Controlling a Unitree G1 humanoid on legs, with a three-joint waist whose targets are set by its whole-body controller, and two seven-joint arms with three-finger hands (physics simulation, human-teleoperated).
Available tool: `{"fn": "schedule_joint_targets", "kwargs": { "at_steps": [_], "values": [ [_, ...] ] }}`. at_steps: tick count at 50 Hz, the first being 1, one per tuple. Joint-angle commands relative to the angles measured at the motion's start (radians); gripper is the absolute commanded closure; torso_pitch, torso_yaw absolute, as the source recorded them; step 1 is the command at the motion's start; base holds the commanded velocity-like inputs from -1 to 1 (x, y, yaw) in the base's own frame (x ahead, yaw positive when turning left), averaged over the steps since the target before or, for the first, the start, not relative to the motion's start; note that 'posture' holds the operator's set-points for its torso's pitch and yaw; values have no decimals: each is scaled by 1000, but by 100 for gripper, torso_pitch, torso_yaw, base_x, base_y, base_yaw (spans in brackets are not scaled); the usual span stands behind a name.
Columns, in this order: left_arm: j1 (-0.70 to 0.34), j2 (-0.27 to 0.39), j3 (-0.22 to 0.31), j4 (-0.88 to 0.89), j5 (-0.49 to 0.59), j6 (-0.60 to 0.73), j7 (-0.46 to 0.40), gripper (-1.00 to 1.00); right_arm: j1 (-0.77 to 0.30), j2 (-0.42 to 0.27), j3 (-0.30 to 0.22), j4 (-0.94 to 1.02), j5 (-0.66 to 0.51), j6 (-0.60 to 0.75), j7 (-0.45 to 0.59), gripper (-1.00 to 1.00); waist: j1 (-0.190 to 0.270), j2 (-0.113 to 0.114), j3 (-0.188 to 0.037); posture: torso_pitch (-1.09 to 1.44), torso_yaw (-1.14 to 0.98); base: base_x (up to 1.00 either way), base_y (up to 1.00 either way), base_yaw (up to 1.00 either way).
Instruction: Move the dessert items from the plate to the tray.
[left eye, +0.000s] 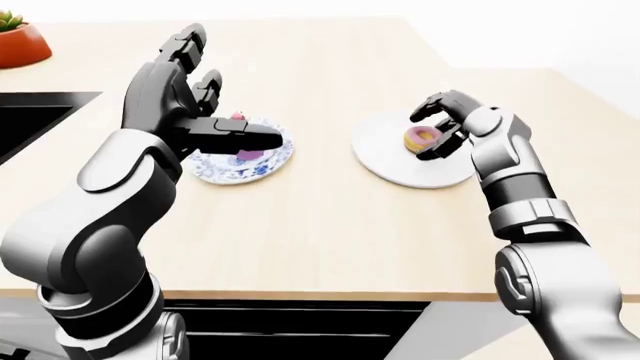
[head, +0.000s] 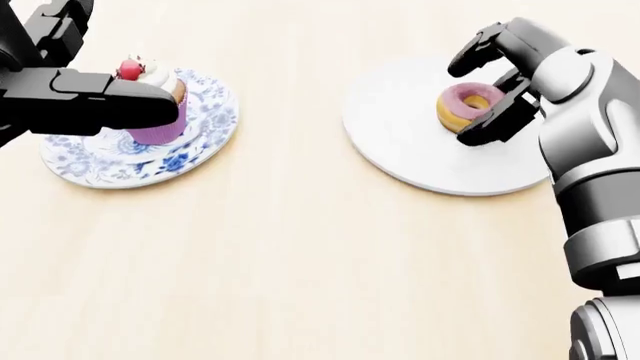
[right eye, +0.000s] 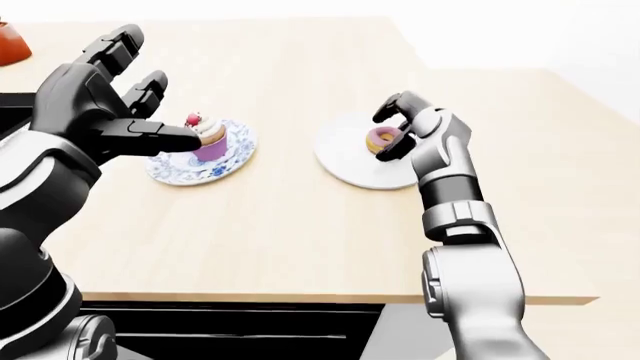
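My left hand (head: 70, 94) has its fingers spread beside the cupcake (head: 155, 101) on the patterned plate (head: 205, 139), gripping nothing. Right fingers (head: 490, 124) curl loosely by the donut (head: 465, 106) on the white tray (head: 400, 150), unclenched. To do this well, I should bracket the cupcake wrapper low, close gently and lift straight.

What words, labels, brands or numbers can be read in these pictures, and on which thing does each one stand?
None: no readable text shows in any view.
The patterned plate carries only a blue flower design, no letters.
The white tray, donut, cupcake and both hands bear no marking.
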Motion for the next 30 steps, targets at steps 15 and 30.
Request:
{"fn": "schedule_joint_targets", "kwargs": {
  "at_steps": [15,30],
  "values": [
    [-53,26,25,-38,-15,2,-1,-100,-53,-9,-13,-93,-106,-57,2,93,2,-1,-27,0,0,0,0,0],
    [-72,125,-69,65,231,-58,-152,-100,-75,-69,-59,-397,-66,45,214,100,-3,3,-12,0,0,0,0,0]
  ]
}}
